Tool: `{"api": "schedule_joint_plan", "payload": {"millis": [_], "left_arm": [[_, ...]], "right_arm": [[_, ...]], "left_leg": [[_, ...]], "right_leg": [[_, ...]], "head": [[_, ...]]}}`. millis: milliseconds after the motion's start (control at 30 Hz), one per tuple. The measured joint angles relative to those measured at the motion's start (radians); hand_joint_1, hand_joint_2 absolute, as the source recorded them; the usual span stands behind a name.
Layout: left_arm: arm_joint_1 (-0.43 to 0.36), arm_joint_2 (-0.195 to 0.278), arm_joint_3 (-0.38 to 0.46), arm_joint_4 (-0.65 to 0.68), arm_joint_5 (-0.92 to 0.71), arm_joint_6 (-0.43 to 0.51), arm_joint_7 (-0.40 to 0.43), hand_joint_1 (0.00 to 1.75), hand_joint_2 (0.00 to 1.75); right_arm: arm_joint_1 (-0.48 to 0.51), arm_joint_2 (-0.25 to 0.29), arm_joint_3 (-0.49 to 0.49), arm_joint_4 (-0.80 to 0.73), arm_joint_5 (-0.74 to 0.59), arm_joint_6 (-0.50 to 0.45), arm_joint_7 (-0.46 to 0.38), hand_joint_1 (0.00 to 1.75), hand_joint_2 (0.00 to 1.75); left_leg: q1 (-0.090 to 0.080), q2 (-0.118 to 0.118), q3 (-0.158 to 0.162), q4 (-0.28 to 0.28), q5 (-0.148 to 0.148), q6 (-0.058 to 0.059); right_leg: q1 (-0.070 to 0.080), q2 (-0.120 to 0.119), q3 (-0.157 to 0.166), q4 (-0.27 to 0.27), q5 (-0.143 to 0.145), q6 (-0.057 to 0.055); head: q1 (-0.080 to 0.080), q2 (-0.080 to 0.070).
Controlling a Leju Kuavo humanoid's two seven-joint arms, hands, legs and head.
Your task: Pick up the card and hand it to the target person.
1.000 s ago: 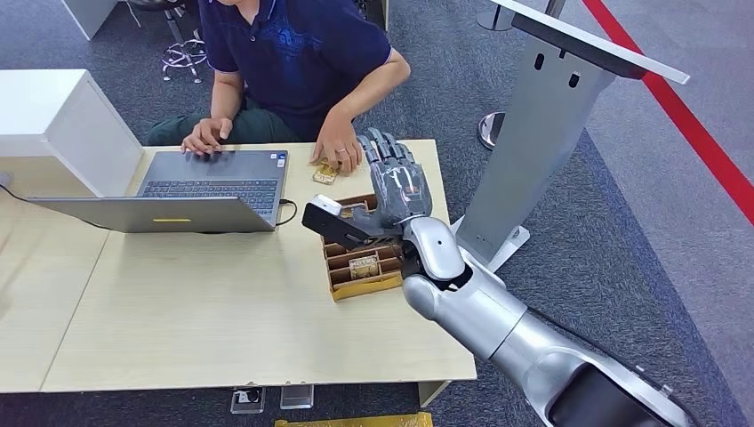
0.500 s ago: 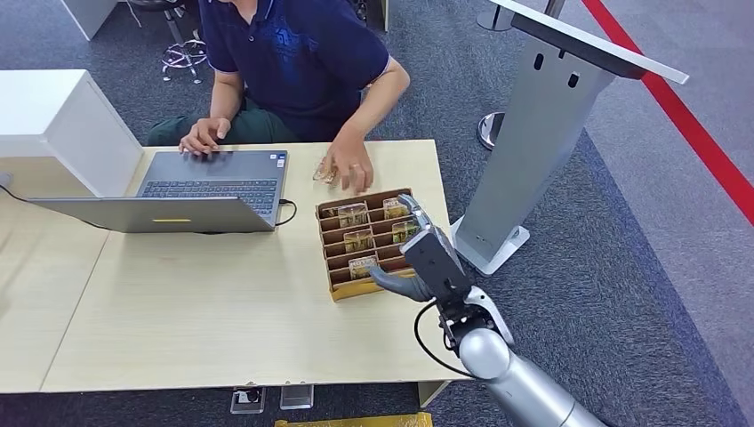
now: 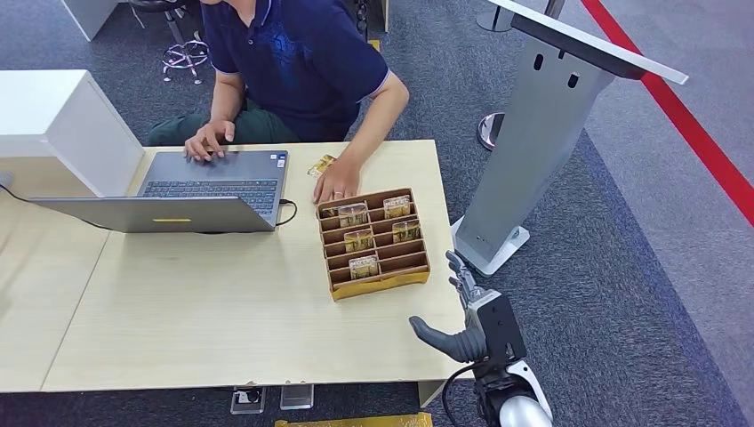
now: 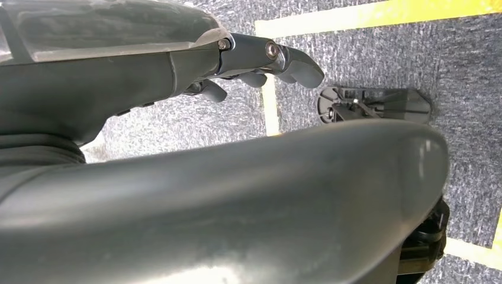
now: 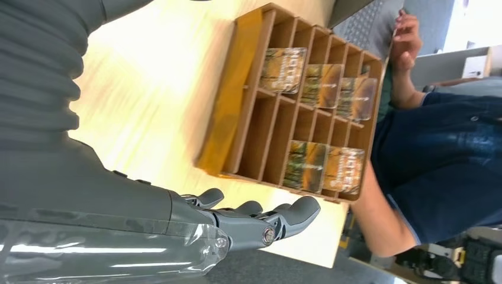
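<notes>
The right hand (image 3: 471,325) is now low at the near right corner of the light wooden table (image 3: 222,329), just off its edge. One second ago it was stretched over the brown wooden card tray (image 3: 374,243) toward the person in the dark blue shirt (image 3: 302,62); half a second ago it was already coming back over the near end of the tray. Its fingers (image 5: 278,219) are apart and nothing lies between them, so the hand is wide and empty.

The small gold-patterned card (image 3: 321,165) is now at the far edge of the table, just beside the silver laptop (image 3: 213,182), and the person's hand (image 3: 336,185) rests on the table near it, between the card and the far end of the tray. A second ago this hand was on a card at nearly the same place. In my judgement this means the handover is finished and the arm is retreating to its rest position.

The tray holds several more cards (image 5: 284,70) standing in its slots, three in one row and two in the other.

The left hand (image 4: 260,62) hangs over the grey carpet with yellow tape lines (image 4: 331,15); its fingers are open and stretched out and it holds nothing.
</notes>
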Motion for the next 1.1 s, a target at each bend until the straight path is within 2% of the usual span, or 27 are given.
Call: {"api": "schedule_joint_plan", "payload": {"millis": [833,1100], "left_arm": [[-0.001,0.0,0.0,0.0,0.002,0.0,-0.001,0.0,0.0],[-0.001,0.0,0.0,0.0,0.003,-0.003,-0.001,0.0,0.0]], "right_arm": [[0.02,0.021,-0.03,0.014,0.045,0.021,0.005,0.0,1.75],[0.018,0.031,-0.03,0.017,0.058,0.095,-0.07,0.0,1.75]], "left_leg": [[0.0,0.0,0.0,0.0,0.0,0.0],[0.0,0.0,0.0,0.0,0.0,0.0]], "right_leg": [[0.0,0.0,0.0,0.0,0.0,0.0],[0.0,0.0,0.0,0.0,0.0,0.0]], "head": [[0.0,0.0],[0.0,0.0]]}}
